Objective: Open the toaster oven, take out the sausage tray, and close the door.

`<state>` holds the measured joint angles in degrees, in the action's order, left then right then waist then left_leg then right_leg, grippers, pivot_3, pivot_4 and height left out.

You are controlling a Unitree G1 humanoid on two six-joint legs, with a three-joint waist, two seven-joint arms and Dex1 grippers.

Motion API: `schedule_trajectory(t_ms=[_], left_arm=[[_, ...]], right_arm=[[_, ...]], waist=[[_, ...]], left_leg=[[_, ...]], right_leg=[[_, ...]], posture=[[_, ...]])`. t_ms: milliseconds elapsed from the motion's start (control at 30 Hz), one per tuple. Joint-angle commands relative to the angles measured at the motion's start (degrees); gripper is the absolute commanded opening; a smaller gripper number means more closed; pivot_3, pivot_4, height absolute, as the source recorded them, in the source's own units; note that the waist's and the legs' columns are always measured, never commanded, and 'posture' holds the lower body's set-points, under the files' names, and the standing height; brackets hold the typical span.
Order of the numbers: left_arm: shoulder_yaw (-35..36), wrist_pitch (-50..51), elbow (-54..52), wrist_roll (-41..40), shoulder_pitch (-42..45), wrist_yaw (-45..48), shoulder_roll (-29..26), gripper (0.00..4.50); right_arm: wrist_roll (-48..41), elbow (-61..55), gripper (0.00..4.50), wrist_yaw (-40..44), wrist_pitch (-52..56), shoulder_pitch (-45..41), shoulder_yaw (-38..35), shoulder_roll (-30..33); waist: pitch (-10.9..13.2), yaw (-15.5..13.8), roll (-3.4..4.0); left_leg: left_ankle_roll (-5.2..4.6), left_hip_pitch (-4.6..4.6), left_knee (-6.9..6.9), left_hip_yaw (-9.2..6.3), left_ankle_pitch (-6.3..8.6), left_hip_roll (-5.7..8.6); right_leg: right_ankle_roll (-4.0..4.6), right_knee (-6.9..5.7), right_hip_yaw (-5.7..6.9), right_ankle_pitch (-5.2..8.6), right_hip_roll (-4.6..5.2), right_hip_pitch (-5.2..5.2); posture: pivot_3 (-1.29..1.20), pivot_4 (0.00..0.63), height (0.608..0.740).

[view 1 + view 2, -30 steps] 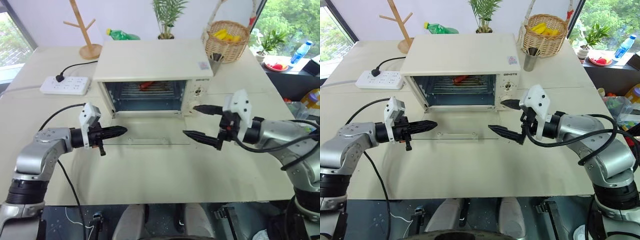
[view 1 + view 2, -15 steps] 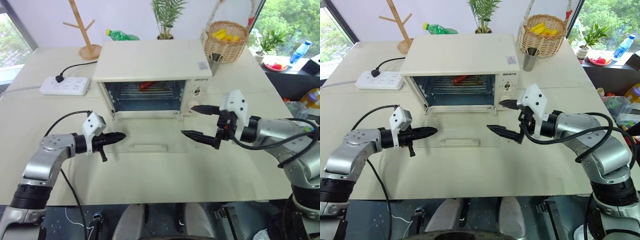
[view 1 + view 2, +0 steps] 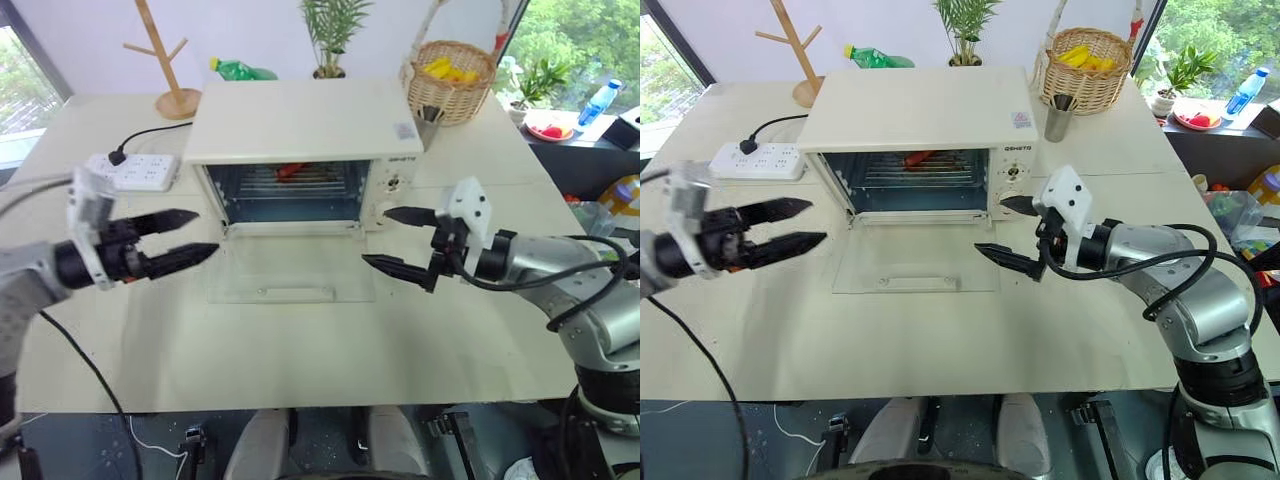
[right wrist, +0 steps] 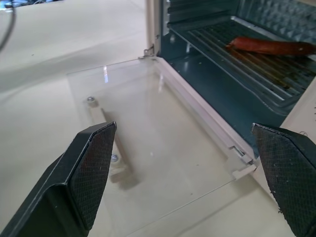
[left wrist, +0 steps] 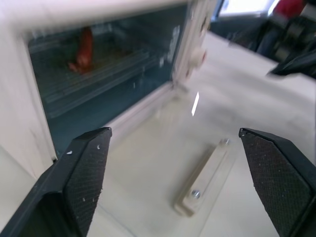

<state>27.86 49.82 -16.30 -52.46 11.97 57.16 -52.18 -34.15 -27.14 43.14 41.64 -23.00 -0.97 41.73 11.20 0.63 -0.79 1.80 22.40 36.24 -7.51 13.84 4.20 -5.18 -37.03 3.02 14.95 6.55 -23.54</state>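
The cream toaster oven (image 3: pixel 300 120) stands at mid-table. Its glass door (image 3: pixel 290 262) lies folded down flat on the table, bar handle (image 3: pixel 297 292) toward me. Inside, a red sausage (image 4: pixel 269 47) lies on the sausage tray (image 4: pixel 237 64) at rack height. My left gripper (image 3: pixel 203 232) hovers open and empty to the left of the door, above the table, pointing at the oven's left front corner. Off the door's right edge, below the knob panel (image 3: pixel 395 185), my right gripper (image 3: pixel 377 237) is open and empty too. Each wrist view looks across the flat door between wide-apart fingers (image 5: pixel 84 173) (image 4: pixel 91 163).
A white power strip (image 3: pixel 130 170) with a black cable lies left of the oven. Behind it stand a wooden rack (image 3: pixel 165 60), a green bottle (image 3: pixel 240 70) and a plant. A wicker basket (image 3: pixel 455 75) and a metal cup (image 3: pixel 432 118) sit at the back right.
My left gripper, shut beside the door's left edge before, has opened wide, risen and drawn back to the left. The right gripper stays open where it was. The door has come down the last bit and now lies flat.
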Motion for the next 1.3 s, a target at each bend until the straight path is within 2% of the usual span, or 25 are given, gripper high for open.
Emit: schedule_trajectory(t_ms=[33, 100, 267, 433, 600, 800, 1300], left_arm=[[4.5, 2.1, -1.3, -3.2, 0.1, -2.2, -1.6, 4.46], [4.8, 1.7, -1.3, -2.7, 0.0, -3.2, -1.9, 4.46], [2.7, -0.1, -1.7, -1.0, 0.5, -4.9, -1.3, 4.46], [0.9, -1.5, -2.6, 0.0, 0.4, -5.0, -1.4, 4.46], [0.2, -2.2, -2.8, 0.6, 0.2, -4.9, -1.6, 4.46], [0.1, -2.4, -3.5, 0.8, 0.4, -5.3, -1.7, 4.46], [-0.9, -3.1, -3.2, 1.0, 1.4, -6.4, -1.4, 4.46]], right_arm=[[2.8, -0.5, 4.5, -1.0, -3.0, -1.7, 1.4, -1.3], [5.3, -0.1, 4.5, -1.8, -4.8, -2.5, 3.7, -2.6], [18.7, 6.2, 4.5, -6.3, -13.3, -7.4, 13.3, -8.1], [37.9, 20.3, 4.5, -13.4, -27.5, -15.3, 23.3, -12.7], [54.4, 34.6, 4.5, -19.8, -41.4, -22.1, 30.7, -13.9], [61.2, 48.1, 4.5, -24.5, -48.2, -27.7, 32.1, -19.5], [68.9, 77.1, 4.5, -33.1, -55.4, -40.3, 32.7, -30.0]], waist=[[0.0, 0.0, 0.0], [0.0, 0.0, -0.01], [0.0, 0.2, -0.01], [0.0, 0.2, -0.01], [0.0, 0.2, -0.01], [0.0, 0.7, -0.02], [0.0, 1.2, -0.02]], left_leg=[[0.0, 0.0, 0.0, 0.0, 0.0, 0.0], [0.0, -0.01, 0.01, 0.0, 0.0, -0.02], [0.03, -0.05, -0.02, 0.03, -0.02, -0.04], [0.17, -0.02, -0.05, 0.06, -0.09, -0.01], [0.29, -0.01, -0.18, 0.08, -0.17, 0.0], [0.41, -0.01, -0.21, 0.09, -0.24, -0.03], [0.7, -0.03, -0.24, 0.07, -0.41, -0.09]], right_leg=[[0.0, -0.01, 0.0, 0.0, -0.01, 0.0], [0.01, -0.02, 0.0, 0.0, -0.02, 0.0], [0.02, -0.02, -0.06, -0.01, -0.05, -0.01], [0.04, -0.02, -0.11, -0.02, -0.06, -0.08], [0.05, -0.02, -0.16, -0.03, -0.07, -0.15], [0.11, -0.05, -0.22, -0.07, -0.12, -0.19], [0.32, -0.17, -0.38, -0.22, -0.31, -0.31]], posture=[[0.0, 0.15, 0.74], [0.0, 0.15, 0.74], [0.0, 0.15, 0.74], [0.0, 0.15, 0.74], [0.0, 0.15, 0.74], [0.0, 0.15, 0.74], [0.0, 0.15, 0.74]])
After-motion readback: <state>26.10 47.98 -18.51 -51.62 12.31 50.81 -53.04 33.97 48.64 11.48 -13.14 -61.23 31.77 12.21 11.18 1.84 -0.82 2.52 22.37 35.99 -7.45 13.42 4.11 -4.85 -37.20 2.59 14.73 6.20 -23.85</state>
